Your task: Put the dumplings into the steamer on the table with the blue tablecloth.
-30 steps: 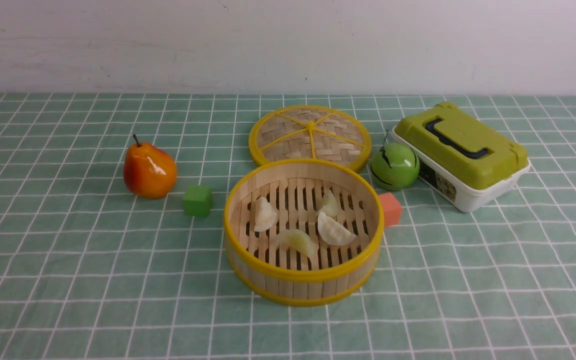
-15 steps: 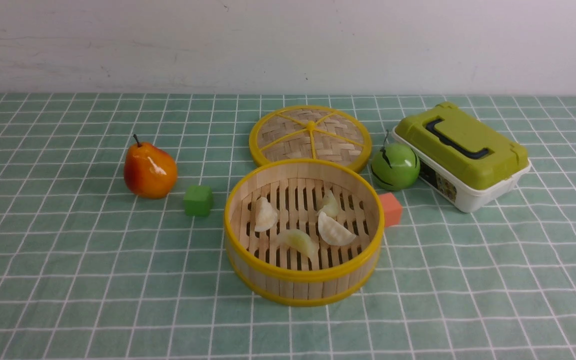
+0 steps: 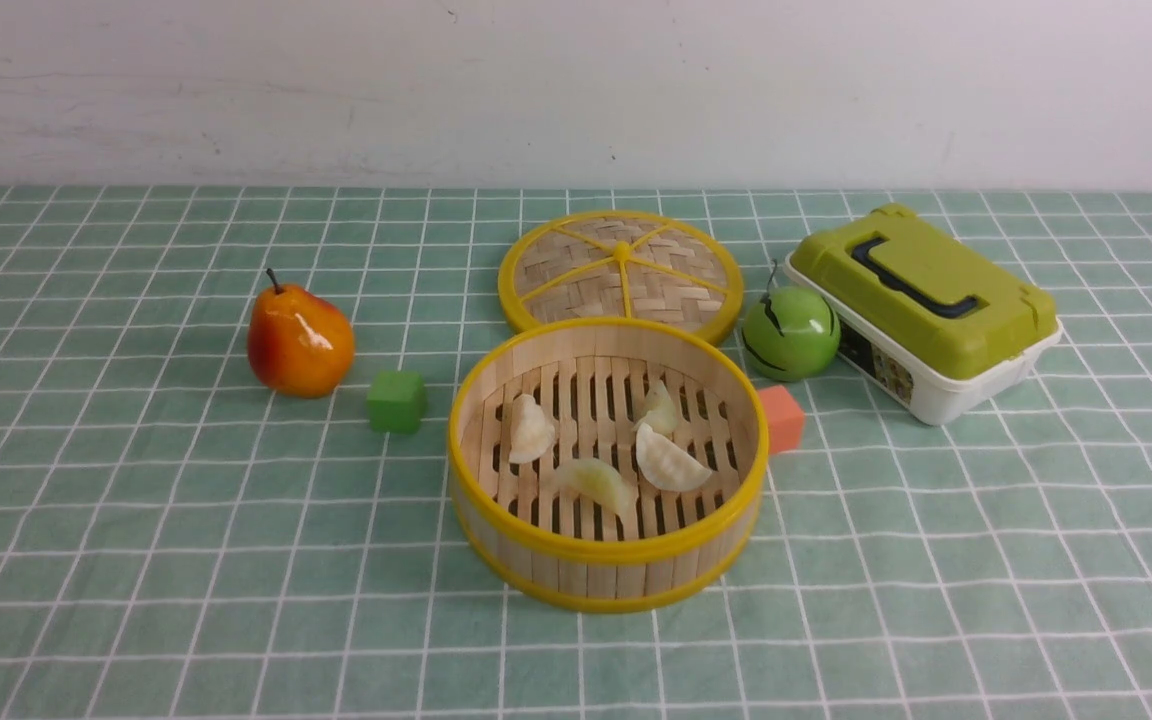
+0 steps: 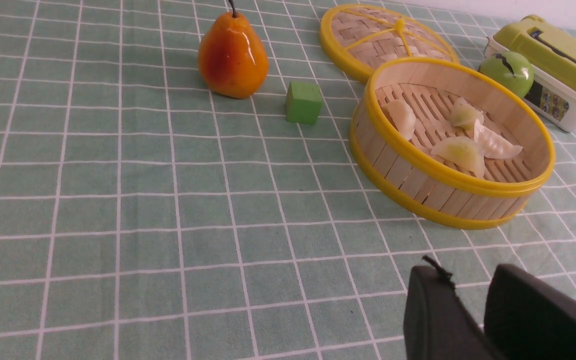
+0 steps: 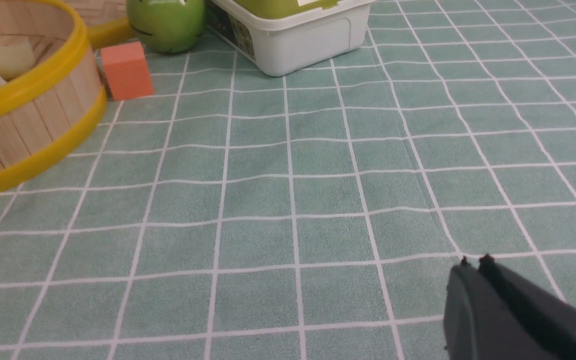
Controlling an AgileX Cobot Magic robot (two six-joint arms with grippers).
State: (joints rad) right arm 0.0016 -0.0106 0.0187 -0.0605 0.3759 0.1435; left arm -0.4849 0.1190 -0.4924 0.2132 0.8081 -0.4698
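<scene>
between the earlier front frames and now, i see nothing shift: all four dumplings (image 3: 671, 459) lie in the steamer (image 3: 608, 551), mid-frame, so the job looks done. left gripper (image 4: 469, 283) is empty, slightly parted; right gripper (image 5: 476, 261), closed, holds nothing.

Support surface: table under blue tablecloth (image 3: 186, 560), teal with white grid. Directly on cloth: steamer (image 3: 606, 578), at center; woven lid (image 3: 576, 262), behind steamer; orange pear (image 3: 300, 342) and green cube (image 3: 396, 401), left of steamer; pink cube (image 3: 781, 419), beside steamer, right side; green round fruit (image 3: 792, 335), behind pink cube; green-lidded white box (image 3: 921, 290), right of fruit.
</scene>
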